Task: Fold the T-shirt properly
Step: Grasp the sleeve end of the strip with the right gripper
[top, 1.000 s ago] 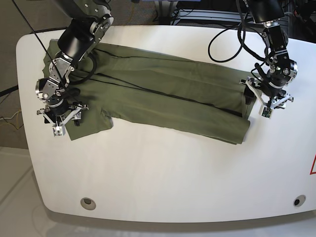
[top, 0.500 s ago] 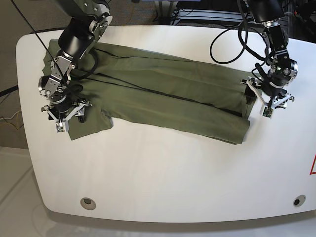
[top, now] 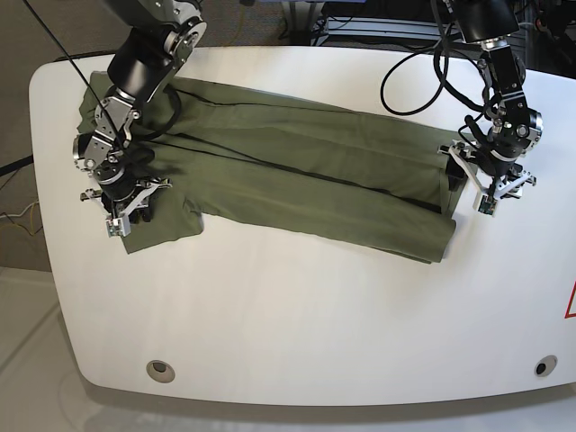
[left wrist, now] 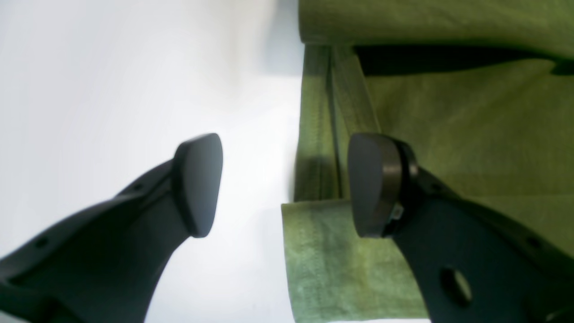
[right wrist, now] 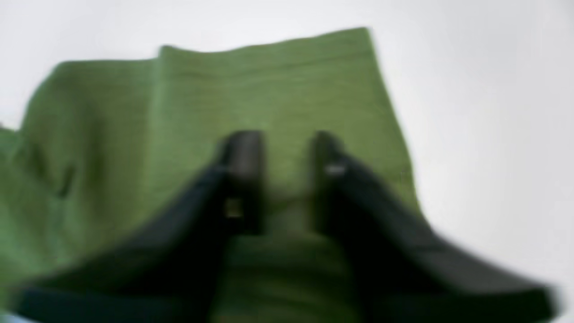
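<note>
T-shirt [top: 297,171], olive, a long folded band lying across the upper table [top: 297,324]; left gripper [left wrist: 287,188] wide open astride its hem, empty; right gripper [right wrist: 280,179] nearly closed over blurred sleeve cloth, grasp unclear; step: right gripper adjusting one end, left waiting; next likely a firm pinch.

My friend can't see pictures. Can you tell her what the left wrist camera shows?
The left gripper, jaws open, hangs over the edge of the green T-shirt: one dark fingertip is above the bare white table, the other above the cloth. The T-shirt's stitched hems lie in folded layers along that edge.
</note>
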